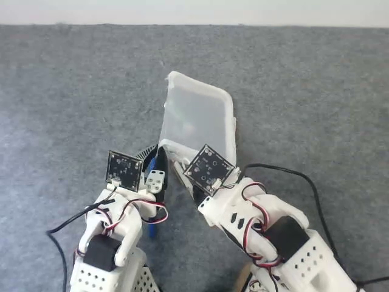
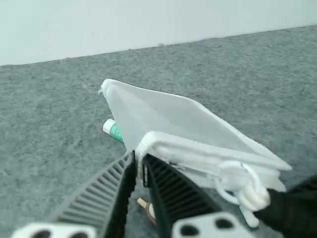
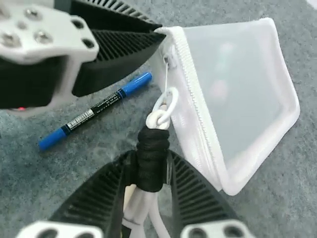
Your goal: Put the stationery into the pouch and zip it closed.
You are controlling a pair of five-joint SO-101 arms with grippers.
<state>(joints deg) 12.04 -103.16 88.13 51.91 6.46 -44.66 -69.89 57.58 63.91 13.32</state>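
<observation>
A translucent white pouch lies tilted on the grey carpet, its zip edge raised toward both arms. My left gripper is shut on the pouch's corner at the end of the zip. My right gripper is shut on the black-wrapped pull cord, which hangs from a white ring on the slider. The slider sits close to the corner that the left gripper holds. A blue pen lies on the carpet beneath the left gripper. A small white and green item lies by the pouch's edge.
Grey carpet stretches away on all sides of the pouch, up to a pale wall at the back. Cables trail from both arm bases near the front. A small tan tip shows on the carpet under the left fingers.
</observation>
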